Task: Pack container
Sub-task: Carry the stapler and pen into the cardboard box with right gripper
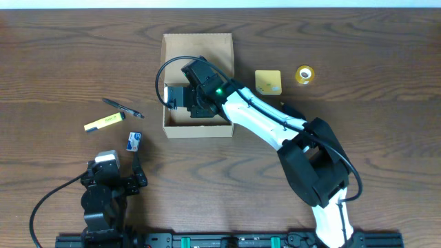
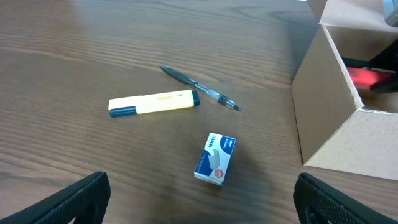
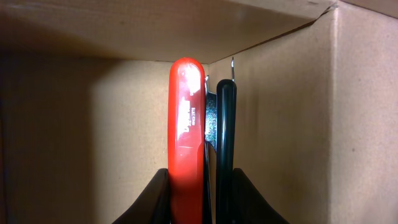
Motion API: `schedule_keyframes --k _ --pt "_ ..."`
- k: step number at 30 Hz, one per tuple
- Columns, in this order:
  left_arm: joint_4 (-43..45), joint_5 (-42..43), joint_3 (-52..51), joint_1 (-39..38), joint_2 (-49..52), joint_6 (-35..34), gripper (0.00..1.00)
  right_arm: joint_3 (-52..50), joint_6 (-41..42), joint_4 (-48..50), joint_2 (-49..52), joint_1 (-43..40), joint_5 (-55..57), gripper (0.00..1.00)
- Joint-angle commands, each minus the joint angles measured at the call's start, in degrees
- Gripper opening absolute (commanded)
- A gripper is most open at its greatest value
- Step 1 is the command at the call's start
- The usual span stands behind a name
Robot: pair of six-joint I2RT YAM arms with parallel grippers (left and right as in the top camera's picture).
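Tabletop point(image 1: 69, 55): one container point(image 1: 198, 131), one pen point(image 1: 122, 108)

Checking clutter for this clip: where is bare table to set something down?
Bare wood: the far left corner beyond the pen, and the near middle in front of the box. Crowded: pen, highlighter and staple packet bunch together; the right gripper holds a stapler inside the box.

The right arm point(image 1: 258, 117) is built of white links joined by bulky black housings, and a green light point(image 1: 219, 90) is lit near its wrist (a looped black cable point(image 1: 158, 83) is attached there). The left arm point(image 1: 103, 200) is black throughout, topped by a pale grey block point(image 1: 107, 159), and a second black cable point(image 1: 48, 200) is attached to it. On the left gripper point(image 2: 199, 186), matte black, rough-surfaced fingers point(image 2: 81, 199) are seen.
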Motion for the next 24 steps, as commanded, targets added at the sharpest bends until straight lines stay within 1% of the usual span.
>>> schedule_keyframes --k 1,20,24 --pt "0.0 -0.9 -1.0 -0.2 -0.3 0.0 0.95 1.2 -0.7 0.5 0.1 0.4 -0.3 0.01" --pt "0.0 -0.9 -1.0 -0.2 -0.3 0.0 0.95 1.2 -0.7 2.3 1.9 0.0 -0.3 0.01" --pt "0.0 -0.9 -1.0 -0.2 -0.3 0.0 0.95 1.1 -0.7 2.3 2.0 0.0 -2.0 0.01"
